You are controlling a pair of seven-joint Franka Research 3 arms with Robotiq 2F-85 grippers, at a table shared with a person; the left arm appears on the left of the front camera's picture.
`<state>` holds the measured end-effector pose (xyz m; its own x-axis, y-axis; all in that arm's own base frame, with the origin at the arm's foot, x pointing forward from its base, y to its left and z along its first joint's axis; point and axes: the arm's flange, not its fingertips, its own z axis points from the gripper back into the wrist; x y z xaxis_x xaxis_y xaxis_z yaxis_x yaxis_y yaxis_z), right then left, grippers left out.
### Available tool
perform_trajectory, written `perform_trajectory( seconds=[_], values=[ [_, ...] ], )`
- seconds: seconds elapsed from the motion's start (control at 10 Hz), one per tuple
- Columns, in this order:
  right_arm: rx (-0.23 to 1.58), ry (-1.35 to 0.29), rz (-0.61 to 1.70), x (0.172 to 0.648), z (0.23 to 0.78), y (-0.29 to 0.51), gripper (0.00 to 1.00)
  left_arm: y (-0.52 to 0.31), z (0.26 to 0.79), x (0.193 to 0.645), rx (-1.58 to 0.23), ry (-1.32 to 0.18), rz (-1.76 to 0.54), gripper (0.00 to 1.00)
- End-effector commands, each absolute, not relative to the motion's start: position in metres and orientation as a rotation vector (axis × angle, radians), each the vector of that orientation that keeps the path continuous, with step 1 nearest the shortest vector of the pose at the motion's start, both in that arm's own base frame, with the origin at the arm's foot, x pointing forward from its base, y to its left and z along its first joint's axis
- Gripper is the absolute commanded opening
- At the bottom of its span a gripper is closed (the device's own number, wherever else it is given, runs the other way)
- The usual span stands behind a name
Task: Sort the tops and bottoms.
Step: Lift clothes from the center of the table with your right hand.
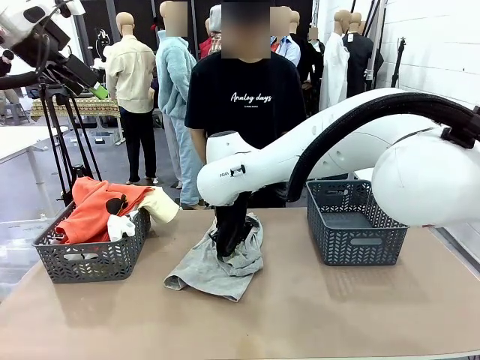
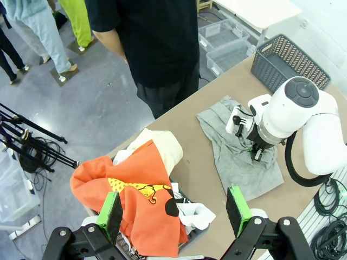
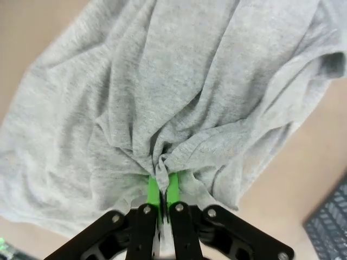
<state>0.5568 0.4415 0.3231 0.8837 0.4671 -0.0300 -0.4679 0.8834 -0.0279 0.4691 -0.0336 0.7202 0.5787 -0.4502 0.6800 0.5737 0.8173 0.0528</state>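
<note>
even bright indoor light, soft shadows on counter (image 1: 315, 315). wrist views bend at edges. right wrist view soft, blurred toward corners. front view sharp, no glare.

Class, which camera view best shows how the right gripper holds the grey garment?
The right wrist view: the right gripper has its green pads shut on a pinched fold of the grey garment. In the front view the arm hides the pinch, though the garment's spread on the table shows. The left wrist view shows it from above, small.
</note>
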Motion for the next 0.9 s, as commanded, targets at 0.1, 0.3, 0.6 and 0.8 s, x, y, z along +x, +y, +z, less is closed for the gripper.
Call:
perform_trajectory(
  seconds=[0.1, 0.3, 0.6, 0.8],
  values=[
    [-0.025, -0.156, 0.434, 0.560, 0.411, 0.427, 0.00, -0.033, 0.721, 0.468, -0.178, -0.735, -0.601, 1.00],
    [-0.004, -0.343, 0.522, 0.564, 0.482, 0.442, 0.00, -0.033, 0.721, 0.468, -0.178, -0.735, -0.601, 1.00],
    [0.016, -0.335, 0.510, 0.563, 0.513, 0.441, 0.00, -0.033, 0.721, 0.468, -0.178, -0.735, -0.601, 1.00],
    [0.016, -0.335, 0.510, 0.563, 0.513, 0.441, 0.00, -0.033, 0.721, 0.468, -0.178, -0.735, -0.601, 1.00]
  ],
)
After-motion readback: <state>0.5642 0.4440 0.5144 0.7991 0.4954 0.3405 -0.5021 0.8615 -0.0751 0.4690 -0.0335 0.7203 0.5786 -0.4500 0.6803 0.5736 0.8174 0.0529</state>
